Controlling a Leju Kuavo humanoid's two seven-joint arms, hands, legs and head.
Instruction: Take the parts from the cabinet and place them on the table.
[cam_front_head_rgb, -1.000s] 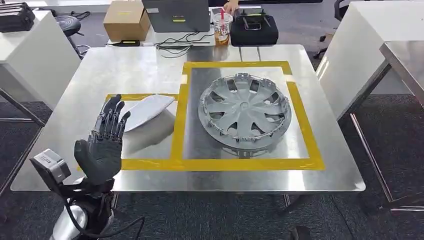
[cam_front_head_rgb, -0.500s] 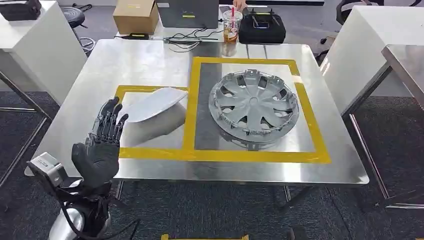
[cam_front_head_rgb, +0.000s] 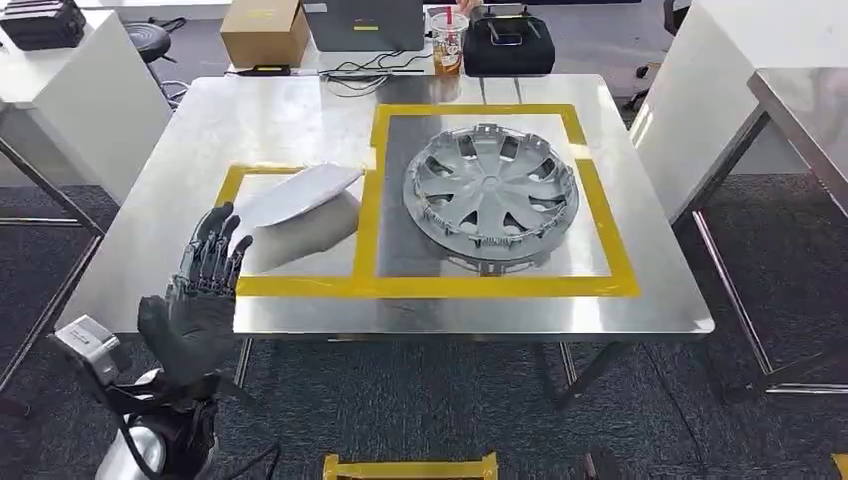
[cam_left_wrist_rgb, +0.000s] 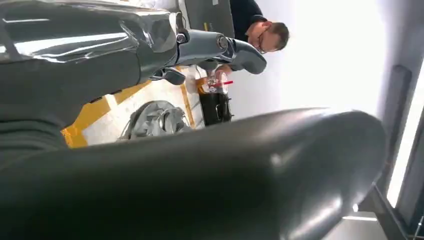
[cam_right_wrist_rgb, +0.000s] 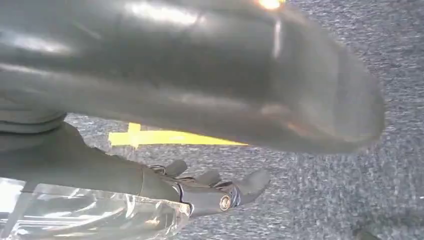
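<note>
A silver hubcap (cam_front_head_rgb: 490, 195) lies in the large yellow-taped square on the steel table (cam_front_head_rgb: 250, 120). A pale grey curved shell part (cam_front_head_rgb: 295, 195) lies in the smaller taped square to its left. My left hand (cam_front_head_rgb: 200, 290) is raised at the table's front-left edge, fingers spread and straight, holding nothing; its fingertips reach just short of the shell part. In the left wrist view its fingers (cam_left_wrist_rgb: 220, 47) stretch past the hubcap (cam_left_wrist_rgb: 155, 120). My right hand (cam_right_wrist_rgb: 125, 175) hangs over grey carpet with its fingers (cam_right_wrist_rgb: 215, 190) loosely extended and nothing in them.
A cardboard box (cam_front_head_rgb: 262, 30), a laptop, a drink cup (cam_front_head_rgb: 446, 45) and a black case (cam_front_head_rgb: 508, 48) stand beyond the table's far edge, where a person (cam_left_wrist_rgb: 260, 30) sits. White tables flank both sides. Yellow floor tape (cam_front_head_rgb: 410, 467) lies in front of me.
The whole picture has shifted: the camera moved and the table now sits farther up the frame, with more floor showing. My left hand stays open and raised at the table's front-left edge.
</note>
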